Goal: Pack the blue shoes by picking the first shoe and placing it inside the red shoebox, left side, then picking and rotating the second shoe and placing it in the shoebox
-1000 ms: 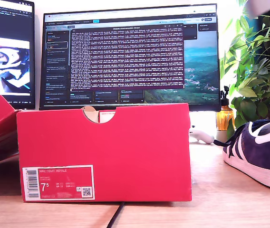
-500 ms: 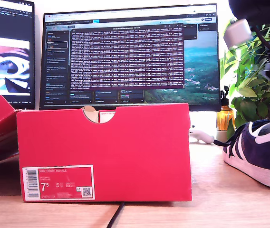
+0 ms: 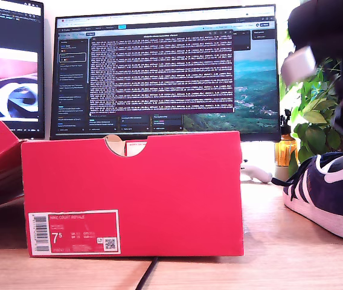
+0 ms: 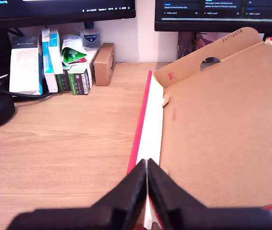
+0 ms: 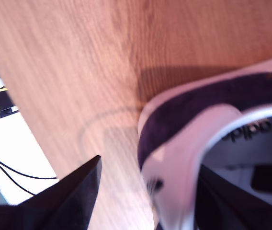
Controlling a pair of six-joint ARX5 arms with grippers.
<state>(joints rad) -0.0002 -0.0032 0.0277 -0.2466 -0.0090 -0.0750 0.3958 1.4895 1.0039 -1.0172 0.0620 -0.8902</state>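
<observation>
One navy suede sneaker with white stripes point(image 3: 331, 196) rests on the wooden surface point(image 3: 268, 241) at the exterior view's right, well apart from the bright red cardboard shoebox point(image 3: 159, 193) standing in the middle. My second gripper point(image 5: 145, 191) hangs over the sneaker's heel, fingers point(image 5: 73, 196) spread wide, one on each side of the white heel tab. My first gripper point(image 4: 146, 191) sits at the shoebox's edge, fingers pressed together with nothing between them.

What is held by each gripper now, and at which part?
Nothing is held. My first gripper is shut and empty above the red shoebox. My second gripper is open around the blue shoe's heel.
</observation>
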